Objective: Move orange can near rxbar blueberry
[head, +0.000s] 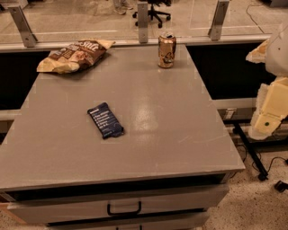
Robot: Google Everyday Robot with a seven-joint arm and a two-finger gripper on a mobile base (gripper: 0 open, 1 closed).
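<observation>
While a broad gray tabletop [171, 134] fills most of the camera view, a glass barrier [90, 18] on metal posts runs behind its far edge, with the wheeled base of an office chair [153, 13] visible through the panes. Below the tabletop's front edge sits a pale drawer [180, 202] with a dark handle [124, 209], above a speckled floor [256, 206].

A crinkled brown-and-yellow chip bag [74, 56] lies at the far left corner, its long side roughly parallel to the back edge.

Off the tabletop's right side, the robot's cream-coloured gripper [269, 112] hangs beyond the edge, over the floor and a dark stand. It touches nothing on the surface and is well apart from every item there. It is fully open.

The rxbar blueberry [105, 120], a flat dark navy wrapper with lines of white text, rests left of centre on the tabletop. It lies on a diagonal, with its upper end toward the left.

The orange can [166, 50] stands upright near the far edge, right of centre, its silver top and pull tab showing and a pale graphic facing the camera. It is on the same back strip as the chip bag but apart from it. The can is well apart from the bar, with bare gray surface between the two.
</observation>
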